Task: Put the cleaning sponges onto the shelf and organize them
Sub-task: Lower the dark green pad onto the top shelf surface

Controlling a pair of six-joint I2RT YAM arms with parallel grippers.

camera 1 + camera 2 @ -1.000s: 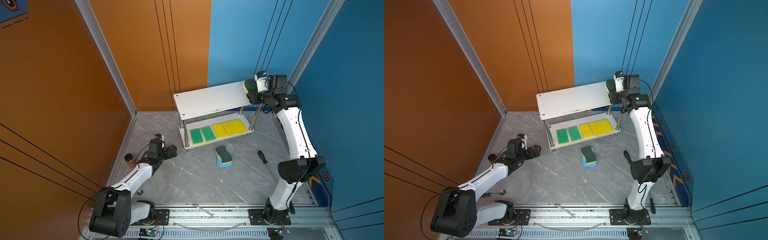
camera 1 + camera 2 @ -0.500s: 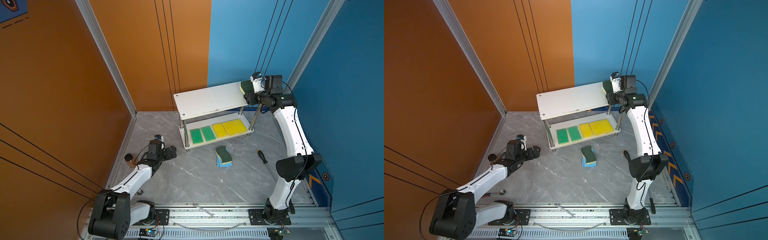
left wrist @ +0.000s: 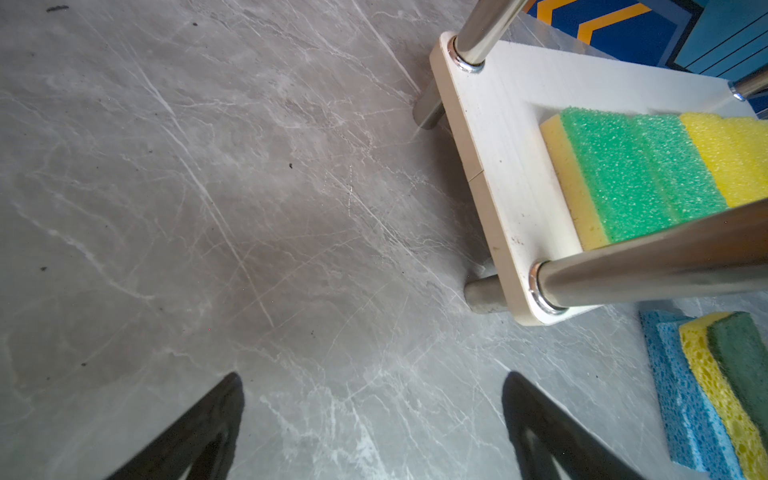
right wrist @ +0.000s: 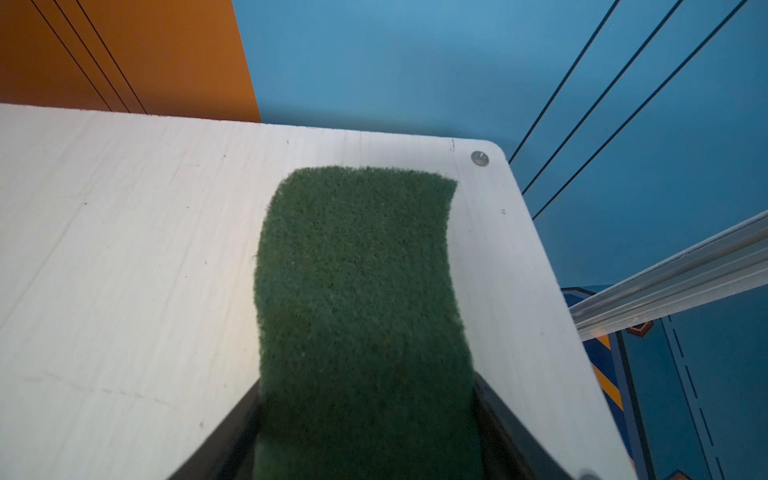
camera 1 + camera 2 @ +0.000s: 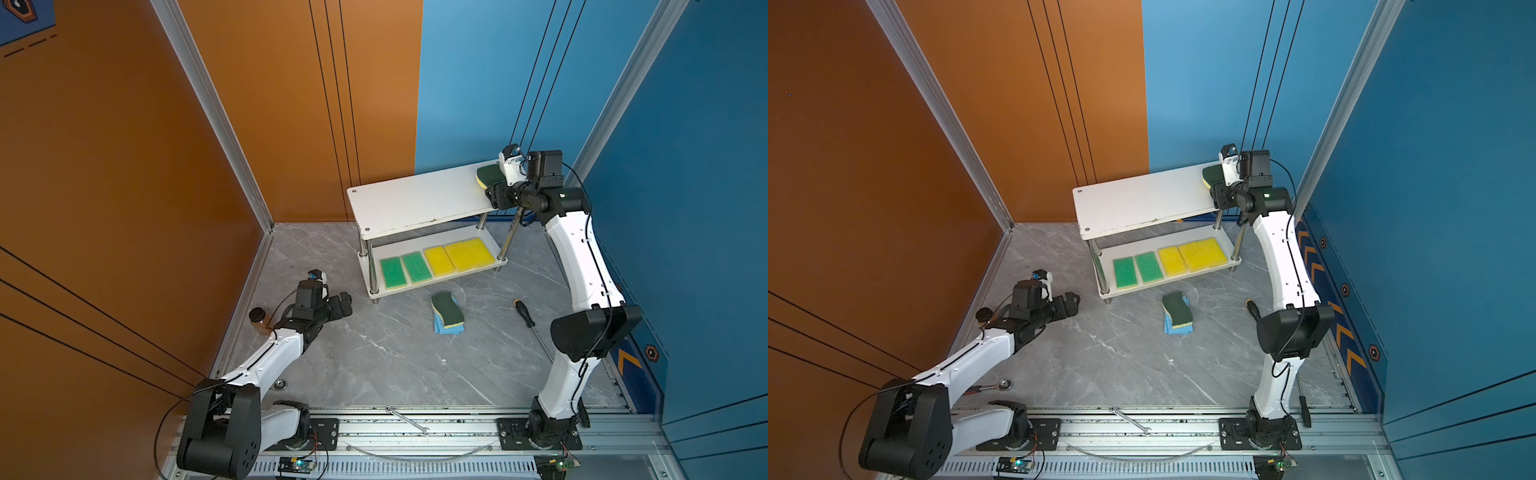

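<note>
The shelf (image 5: 415, 199) (image 5: 1142, 199) stands at the back. A wavy dark-green-topped sponge (image 5: 488, 172) (image 5: 1210, 172) (image 4: 357, 270) lies flat on the right end of its top board, and my right gripper (image 5: 496, 185) (image 4: 365, 384) is shut on its near end, a finger against each side. Two green sponges (image 5: 404, 270) and three yellow ones (image 5: 457, 257) lie in a row on the lower board (image 3: 498, 166). A second dark-green-topped sponge (image 5: 446, 309) (image 3: 739, 374) rests on a light blue one (image 5: 442, 330) on the floor in front. My left gripper (image 5: 343, 305) (image 3: 374, 382) is open and empty over bare floor, left of the shelf.
A screwdriver (image 5: 524, 313) lies on the floor right of the stacked sponges. A small brown jar with a black lid (image 5: 257, 318) stands by the left wall. A wrench (image 5: 409, 419) lies on the front rail. The blue wall is close behind the shelf.
My right gripper has carried the dark-green sponge a little further left over the top board. The left arm has shifted slightly.
</note>
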